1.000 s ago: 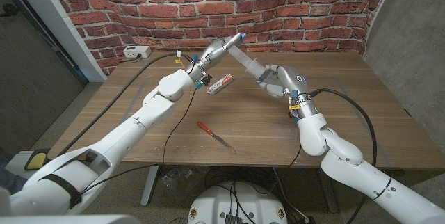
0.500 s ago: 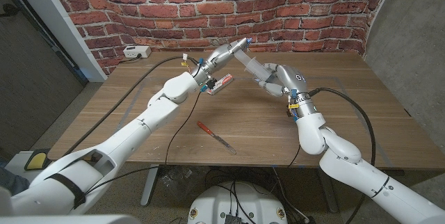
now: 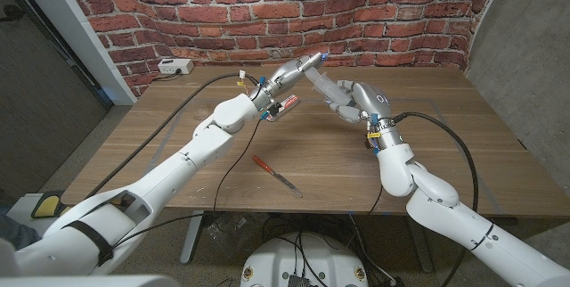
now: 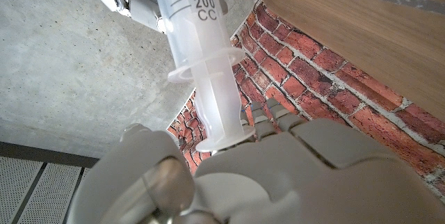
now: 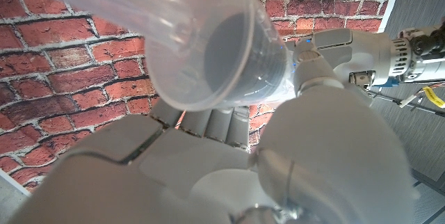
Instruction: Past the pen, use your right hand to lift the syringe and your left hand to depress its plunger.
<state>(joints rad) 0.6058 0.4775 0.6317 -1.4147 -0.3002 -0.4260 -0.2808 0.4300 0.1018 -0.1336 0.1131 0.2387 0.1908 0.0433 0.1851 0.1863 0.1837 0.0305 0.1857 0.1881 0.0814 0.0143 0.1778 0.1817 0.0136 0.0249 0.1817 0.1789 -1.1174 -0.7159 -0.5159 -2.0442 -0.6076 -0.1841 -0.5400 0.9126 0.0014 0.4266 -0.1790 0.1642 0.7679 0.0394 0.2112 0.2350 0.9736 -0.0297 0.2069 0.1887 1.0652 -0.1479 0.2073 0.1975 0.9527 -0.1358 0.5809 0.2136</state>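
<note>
Right hand (image 3: 354,100) grips syringe (image 3: 321,80); pen (image 3: 275,176) apart

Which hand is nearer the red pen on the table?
Right, but only slightly. The right hand holds the syringe up beyond the pen, off to its right; the left hand presses the plunger end further back, almost straight behind the pen.

Open wooden counter (image 3: 445,135) all around the red-handled pen (image 3: 275,175); small white-and-red box (image 3: 283,106) lying just under the left forearm, blocking descent there.

Syringe (image 4: 208,57) tip beyond picture edge
</note>
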